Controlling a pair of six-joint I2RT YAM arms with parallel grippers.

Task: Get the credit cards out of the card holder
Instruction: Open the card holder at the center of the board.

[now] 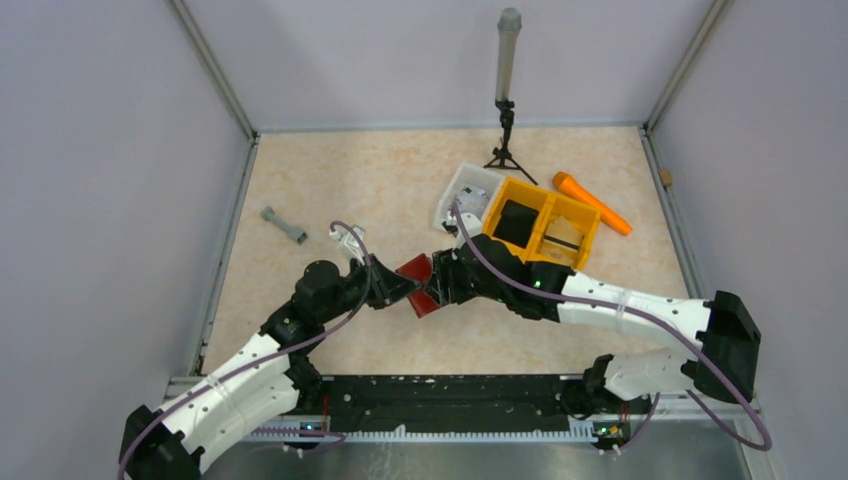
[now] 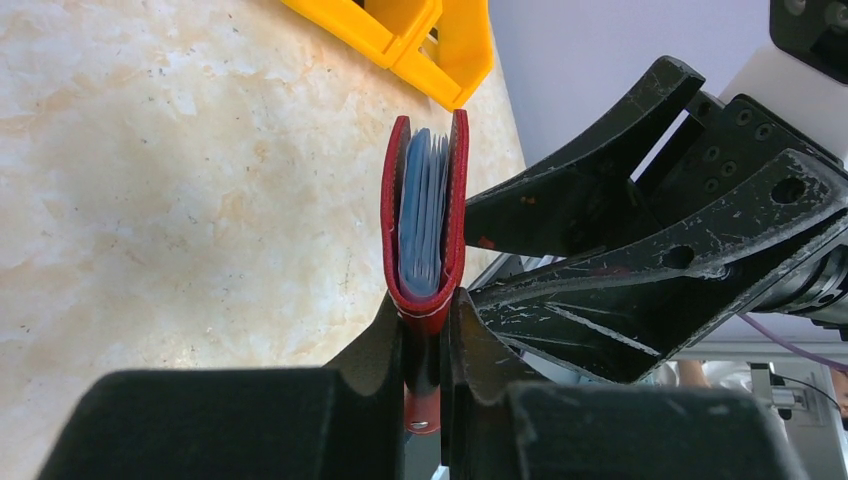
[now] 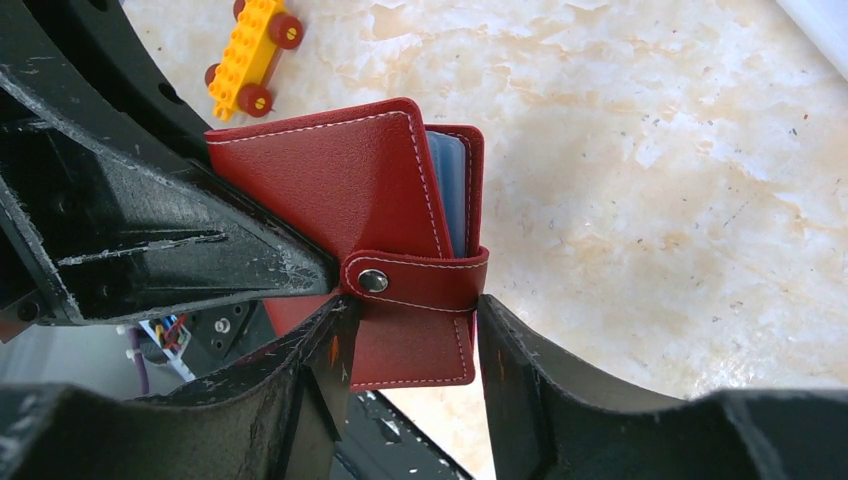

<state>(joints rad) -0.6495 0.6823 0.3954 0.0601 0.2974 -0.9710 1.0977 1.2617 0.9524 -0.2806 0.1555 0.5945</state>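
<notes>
The dark red card holder (image 1: 420,280) hangs above the table's middle, between both grippers. My left gripper (image 2: 428,310) is shut on its folded spine, and the holder (image 2: 457,190) stands edge-up with its covers slightly parted. The credit cards (image 2: 422,215) show as pale blue-grey edges packed between the covers. My right gripper (image 3: 410,330) is part open around the holder's (image 3: 330,180) end below the snapped tab (image 3: 420,282), a finger at each side. A strip of the cards (image 3: 452,190) peeks out beside the front cover. From above, the left gripper (image 1: 403,284) and right gripper (image 1: 441,284) meet tip to tip.
A yellow-orange divided bin (image 1: 575,215) and a white tray (image 1: 462,190) stand behind the right arm, with an orange tool (image 1: 592,203) beyond them. A grey dumbbell-shaped piece (image 1: 284,226) lies at the left. A small tripod stand (image 1: 507,100) is at the back. A yellow toy car (image 3: 250,55) sits nearby.
</notes>
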